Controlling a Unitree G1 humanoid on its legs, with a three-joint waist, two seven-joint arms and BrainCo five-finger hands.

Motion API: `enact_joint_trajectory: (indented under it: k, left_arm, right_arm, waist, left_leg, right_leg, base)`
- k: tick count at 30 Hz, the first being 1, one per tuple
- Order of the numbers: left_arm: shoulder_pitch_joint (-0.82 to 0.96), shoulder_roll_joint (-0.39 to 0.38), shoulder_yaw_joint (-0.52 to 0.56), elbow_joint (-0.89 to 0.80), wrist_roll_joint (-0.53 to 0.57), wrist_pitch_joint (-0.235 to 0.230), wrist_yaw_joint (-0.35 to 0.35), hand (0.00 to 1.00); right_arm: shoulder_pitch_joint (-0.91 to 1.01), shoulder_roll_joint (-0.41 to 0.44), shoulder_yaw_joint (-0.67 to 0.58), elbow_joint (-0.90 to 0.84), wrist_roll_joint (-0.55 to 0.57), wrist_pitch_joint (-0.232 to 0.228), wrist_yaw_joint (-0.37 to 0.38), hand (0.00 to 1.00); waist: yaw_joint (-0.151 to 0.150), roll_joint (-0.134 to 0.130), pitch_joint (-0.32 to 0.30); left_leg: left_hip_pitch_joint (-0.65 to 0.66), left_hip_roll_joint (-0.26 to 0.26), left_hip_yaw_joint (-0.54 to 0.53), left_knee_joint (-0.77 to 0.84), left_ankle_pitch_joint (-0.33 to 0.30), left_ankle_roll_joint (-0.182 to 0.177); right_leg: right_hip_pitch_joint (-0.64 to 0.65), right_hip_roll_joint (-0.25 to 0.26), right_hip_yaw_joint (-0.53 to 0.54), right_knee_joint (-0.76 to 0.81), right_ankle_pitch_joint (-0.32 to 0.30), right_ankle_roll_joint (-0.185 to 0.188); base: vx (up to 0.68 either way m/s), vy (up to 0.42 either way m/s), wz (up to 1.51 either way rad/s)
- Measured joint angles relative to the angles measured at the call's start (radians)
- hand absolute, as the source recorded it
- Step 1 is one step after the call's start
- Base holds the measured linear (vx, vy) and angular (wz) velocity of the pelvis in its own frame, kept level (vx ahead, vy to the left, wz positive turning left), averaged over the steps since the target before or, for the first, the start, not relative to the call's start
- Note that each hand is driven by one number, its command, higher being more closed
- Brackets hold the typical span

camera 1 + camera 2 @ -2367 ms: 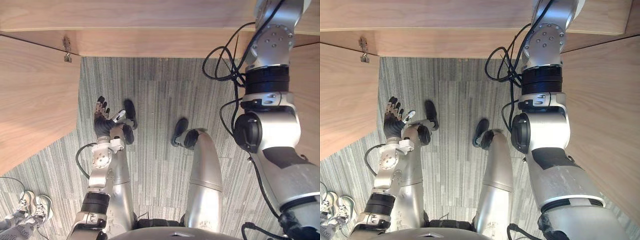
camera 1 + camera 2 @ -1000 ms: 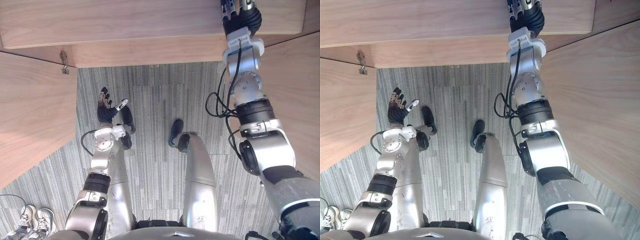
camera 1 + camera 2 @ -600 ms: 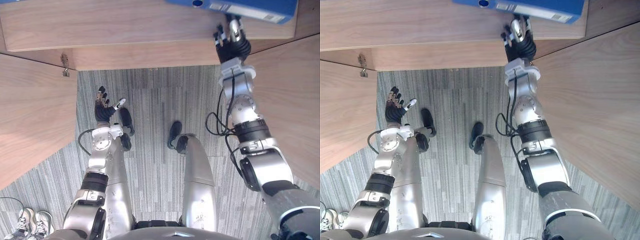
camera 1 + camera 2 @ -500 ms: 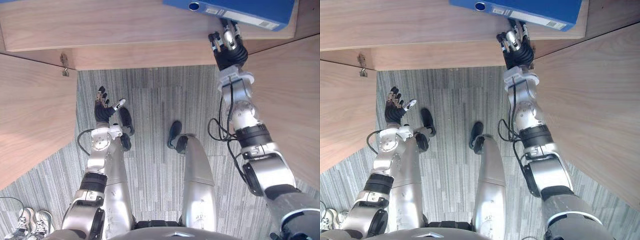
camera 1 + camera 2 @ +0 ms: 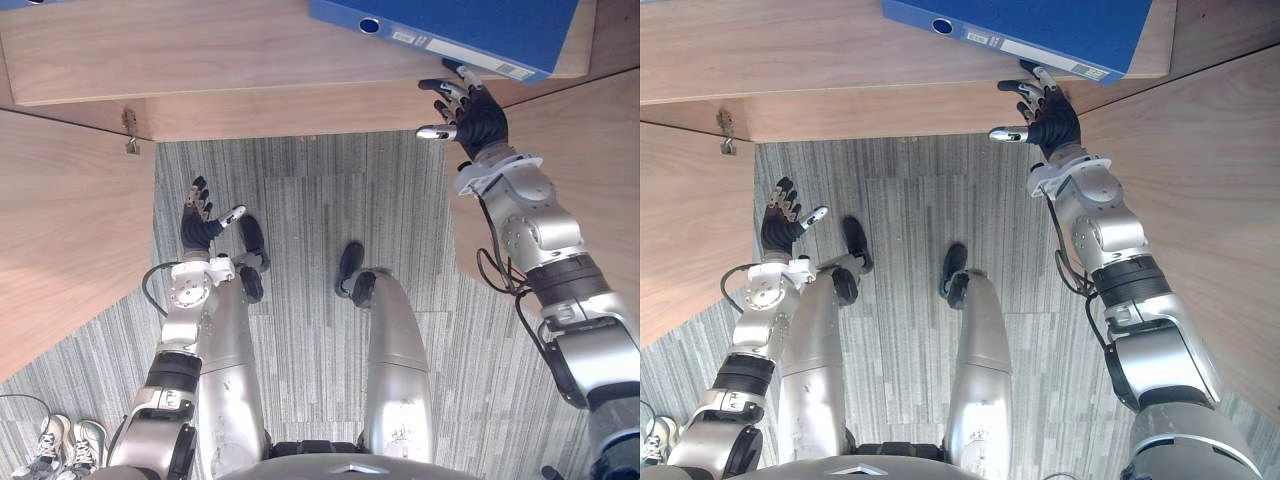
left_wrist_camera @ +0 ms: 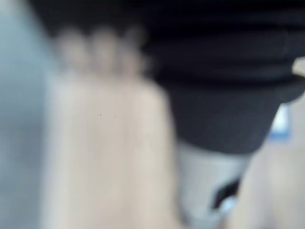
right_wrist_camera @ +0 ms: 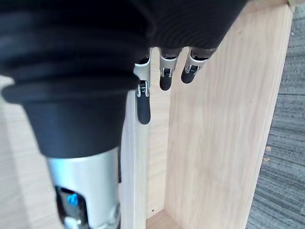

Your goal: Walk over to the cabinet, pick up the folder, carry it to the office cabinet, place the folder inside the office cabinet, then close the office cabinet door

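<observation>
Since half a second ago the right hand [image 5: 468,112] has drawn back from the folder [image 5: 460,25] and turned, its thumb swung out sideways.

Left eye view: the blue folder, a flat hard-cover binder with a round spine hole and a white label, lies skewed on the pale wood cabinet shelf [image 5: 200,50], near its front edge. The right hand's fingers are spread and released just beside the spine; I cannot tell whether a tip touches it. The left hand [image 5: 198,225] hangs low over striped grey carpet [image 5: 320,190], fingers relaxed and holding nothing. The smooth, wood-grained left door [image 5: 60,230] stands open, and a person's shoes [image 5: 55,445] show at the lower corner.

Right eye view: the right door [image 5: 1210,180] also stands open. The folder's near corner looks close to the shelf lip, so a closing door could well strike it, or a trailing finger could catch the spine and drag it out.

Left wrist view: too blurred to read.

Right wrist view: the fingers [image 7: 164,78] point straight along a bare wood panel [image 7: 214,119], empty.
</observation>
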Motion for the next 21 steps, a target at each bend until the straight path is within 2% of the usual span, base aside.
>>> enact_joint_trajectory:
  k: [3,8,15,21]
  left_arm:
    - [-0.001,-0.001,0.001,0.0,0.0,0.002,0.0,0.0]
    - [-0.01,-0.014,0.033,0.0,0.0,0.01,0.0,0.0]
    - [-0.024,-0.042,0.091,-0.064,0.001,0.025,-0.003,0.0]
    - [-0.026,-0.057,0.119,-0.101,0.021,0.034,-0.013,0.0]
  right_arm:
    - [-0.005,0.013,-0.021,-0.001,-0.108,0.007,-0.034,0.0]
    - [0.006,0.103,-0.157,-0.015,-0.268,0.038,-0.075,0.0]
    - [0.129,0.255,-0.324,-0.191,-0.518,0.056,-0.13,0.0]
    - [0.217,0.379,-0.422,-0.304,-0.669,0.056,-0.169,0.0]
  waist:
    - [0.001,0.0,0.0]
    - [-0.005,0.0,0.0]
    - [-0.015,-0.001,0.001]
    - [-0.023,-0.002,0.001]
  left_leg:
    - [0.0,0.008,0.004,-0.005,0.001,0.001]
    - [0.0,0.008,0.011,-0.016,0.006,0.008]
    - [-0.001,0.009,0.013,-0.021,0.006,0.008]
    - [-0.001,0.01,0.014,-0.021,0.005,0.007]
  right_leg:
    - [0.0,0.007,0.001,-0.015,0.012,0.001]
    - [-0.002,0.009,0.004,-0.028,0.021,0.003]
    - [-0.005,0.012,0.006,-0.032,0.022,0.003]
    - [-0.005,0.014,0.008,-0.033,0.022,0.003]
  base:
    - [-0.03,-0.006,-0.08]
    - [-0.01,0.0,-0.01]
    - [0.0,0.0,0.0]
    - [0.0,0.0,0.0]
